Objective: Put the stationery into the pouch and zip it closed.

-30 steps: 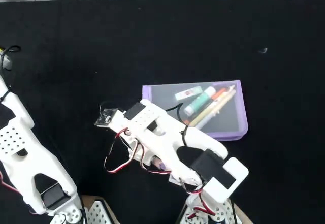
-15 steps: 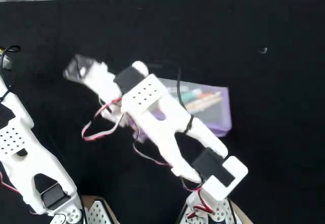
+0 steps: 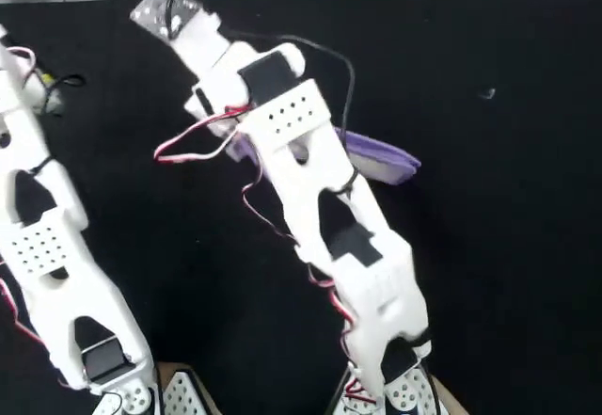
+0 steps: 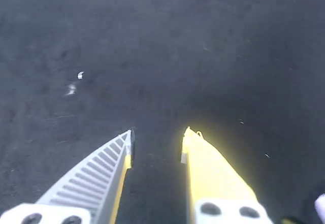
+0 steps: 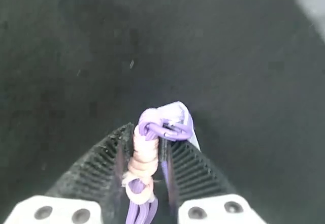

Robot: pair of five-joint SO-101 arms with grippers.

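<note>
Over on the left, the left gripper (image 4: 157,138) hovers above the black table (image 3: 508,264), its fingers a narrow way apart with nothing between them. Nearer the middle, the right gripper (image 5: 148,135) is pinched tight on a purple tab (image 5: 170,122) and pale cord (image 5: 142,163) at one end of the pouch (image 3: 381,159) (the zip pull, I'd guess). The pouch hangs tilted off the table under that arm, seen edge-on. Packing looks done to me. I can't tell whether the zip is fully run.
</note>
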